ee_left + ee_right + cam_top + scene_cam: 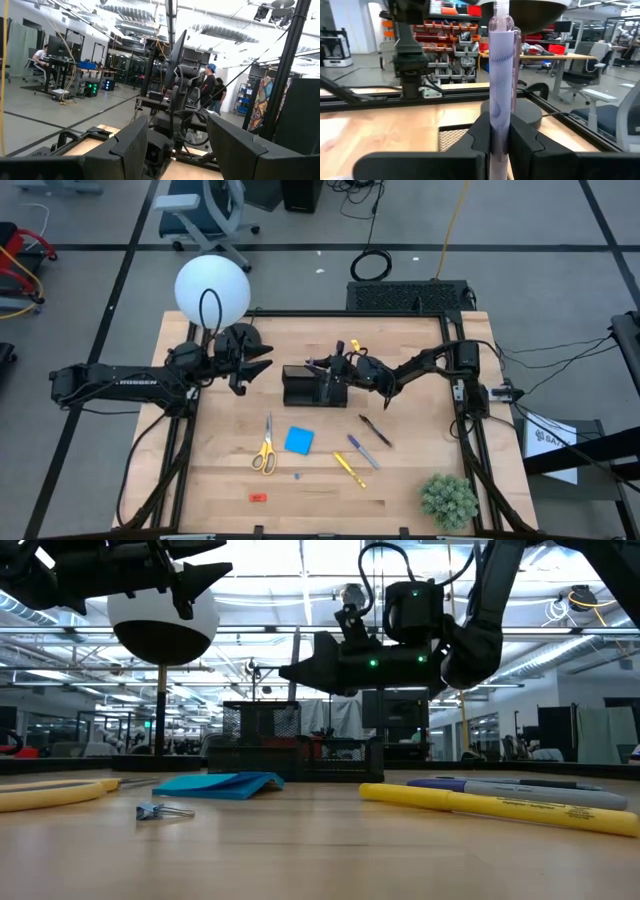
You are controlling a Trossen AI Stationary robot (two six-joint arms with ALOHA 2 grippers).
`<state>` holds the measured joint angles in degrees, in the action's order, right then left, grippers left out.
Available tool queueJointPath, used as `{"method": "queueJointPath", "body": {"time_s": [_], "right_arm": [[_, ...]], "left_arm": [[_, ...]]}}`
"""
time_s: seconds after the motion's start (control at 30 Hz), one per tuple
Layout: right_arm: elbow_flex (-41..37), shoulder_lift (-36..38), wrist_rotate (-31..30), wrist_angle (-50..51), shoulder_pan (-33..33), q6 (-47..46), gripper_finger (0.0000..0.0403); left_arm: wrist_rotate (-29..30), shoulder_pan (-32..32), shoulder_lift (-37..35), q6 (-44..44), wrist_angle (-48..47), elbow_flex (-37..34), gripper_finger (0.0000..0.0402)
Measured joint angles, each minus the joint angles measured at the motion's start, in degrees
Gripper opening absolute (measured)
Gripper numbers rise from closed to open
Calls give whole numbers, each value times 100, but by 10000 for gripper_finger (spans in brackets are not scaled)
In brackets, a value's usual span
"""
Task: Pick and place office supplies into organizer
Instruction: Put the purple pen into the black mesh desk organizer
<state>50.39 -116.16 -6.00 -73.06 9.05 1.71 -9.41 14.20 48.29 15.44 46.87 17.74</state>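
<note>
right end effector (325, 367) is gripping a pen (500, 75) upright, organizer (300, 386) just below; lowering straight before releasing. left end effector (262, 366) is idling wide.

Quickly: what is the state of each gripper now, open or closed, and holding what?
Left gripper: open, holding nothing.
Right gripper: closed on a pen, above the organizer.

Our right gripper (330, 370) reaches in from the tabletop's right edge toward its middle, fingers (527, 142) clamped on an upright pen (500, 75). Our left gripper (262, 366) hovers raised near the far left edge, jaws spread.
</note>
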Motion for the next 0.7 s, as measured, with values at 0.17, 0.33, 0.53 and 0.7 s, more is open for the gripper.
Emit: {"method": "queueJointPath", "body": {"time_s": [0.17, 0.33, 0.53, 0.7], "right_arm": [[0, 0, 9, 13, -3, -22, 31], [0, 0, 7, 48, -2, -207, 38], [0, 0, 7, 67, -2, -238, 80], [-2, 0, 7, 74, -2, -234, 87]], "left_arm": [[6, 0, 0, -32, 2, 0, 209], [44, 0, 0, -30, 10, 0, 209], [44, 0, 0, -30, 13, 0, 209], [44, -1, 0, -28, 13, 0, 209]]}}
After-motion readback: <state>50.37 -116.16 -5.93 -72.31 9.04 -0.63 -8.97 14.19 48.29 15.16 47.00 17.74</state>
